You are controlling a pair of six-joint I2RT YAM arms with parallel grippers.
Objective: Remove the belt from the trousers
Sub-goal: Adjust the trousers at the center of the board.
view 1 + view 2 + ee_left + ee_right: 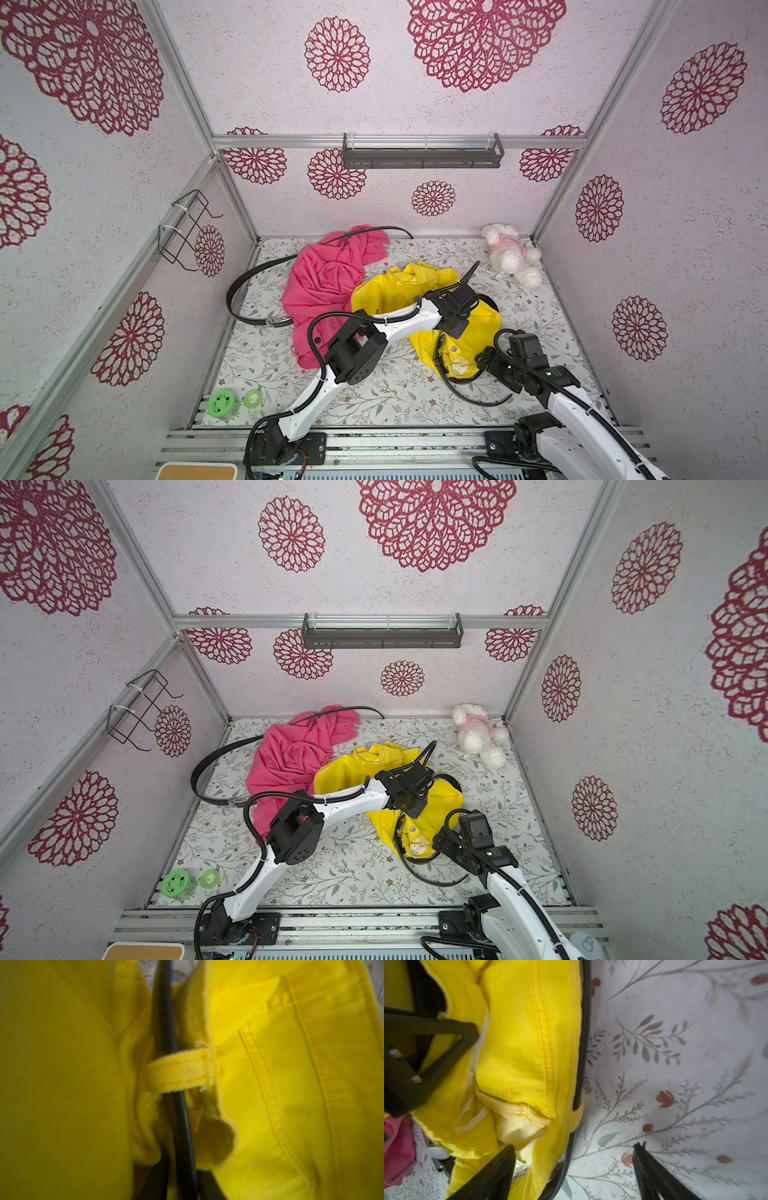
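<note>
- Left gripper (456,327) sits low on the waist of the yellow trousers (395,286), just right of the pink garment (328,286). In my wrist view its dark fingers (151,1186) stand narrow, pressed in on either side of the black belt (166,1028), though that corner is blurred.
- Just ahead of that grip I see the black belt pass under a yellow belt loop (178,1072), so it is threaded through the yellow trousers.
- Mid-table, the yellow trousers lie crumpled on the floral cloth (374,399), touching the pink garment along their left side.
- Nearer me, the black belt rings the waistband opening, and one loose end curls out onto the floral cloth.
- Right gripper (574,1147) hovers at the right side of the waistband, jaws wide and holding nothing. I see one finger (500,1169) over the yellow fabric and the other (652,1169) over bare cloth, with the black belt between them.
- Far right, a white plush toy (513,253) lies in the back corner, well apart from both arms.
</note>
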